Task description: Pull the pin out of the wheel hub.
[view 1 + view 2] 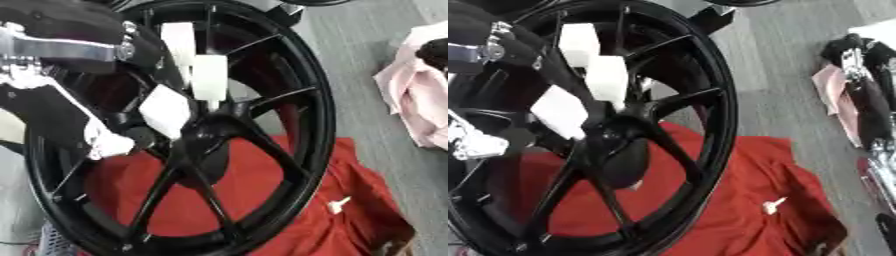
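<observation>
At the hub point(206, 132) of the black wheel point(306, 100), the left hand point(179, 80) holds its dark fingers point(208, 75) apart near a white-headed pin; likely rigid and slippery, so grip its exposed end.

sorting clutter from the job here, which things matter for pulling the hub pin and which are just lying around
For the job:
wheel
hub
left hand, its dark fingers near the hub; white-headed pins can be seen in the hub

Lying about:
red cloth under the wheel
pink cloth on the grey floor
right hand, off to the side
</observation>
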Robot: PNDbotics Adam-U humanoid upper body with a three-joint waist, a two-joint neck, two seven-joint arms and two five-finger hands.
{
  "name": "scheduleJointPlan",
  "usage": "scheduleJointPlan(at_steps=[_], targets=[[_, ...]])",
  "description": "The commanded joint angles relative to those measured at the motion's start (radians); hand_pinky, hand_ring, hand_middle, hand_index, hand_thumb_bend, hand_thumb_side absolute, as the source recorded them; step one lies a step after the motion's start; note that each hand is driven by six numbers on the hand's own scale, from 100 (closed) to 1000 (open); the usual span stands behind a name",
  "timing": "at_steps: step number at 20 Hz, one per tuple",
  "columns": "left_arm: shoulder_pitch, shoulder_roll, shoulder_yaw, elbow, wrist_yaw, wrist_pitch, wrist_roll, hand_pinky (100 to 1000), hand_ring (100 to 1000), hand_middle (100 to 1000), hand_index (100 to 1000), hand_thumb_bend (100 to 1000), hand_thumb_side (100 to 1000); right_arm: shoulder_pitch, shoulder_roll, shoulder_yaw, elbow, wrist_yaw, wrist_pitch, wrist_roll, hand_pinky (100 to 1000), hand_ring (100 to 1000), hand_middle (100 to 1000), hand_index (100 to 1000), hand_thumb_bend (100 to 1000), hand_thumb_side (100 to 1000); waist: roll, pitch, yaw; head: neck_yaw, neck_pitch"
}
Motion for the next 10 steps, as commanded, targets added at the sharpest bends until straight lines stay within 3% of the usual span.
scheduleJointPlan(at_steps=[1,10], targets=[[-0.023,0.005,-0.001,0.003,0.004,0.011,-0.008,856,840,822,890,241,388,-0.007,-0.011,-0.002,-0.018,-0.009,-0.001,0.000,844,724,623,635,100,659,-0.003,-0.015,-0.002,-0.008,-0.024],[-0.031,-0.011,-0.034,0.033,-0.002,-0.015,-0.008,858,846,848,903,238,373,-0.010,-0.002,-0.001,-0.018,-0.012,0.000,-0.003,846,724,623,635,100,662,0.002,-0.008,-0.008,-0.013,-0.050]])
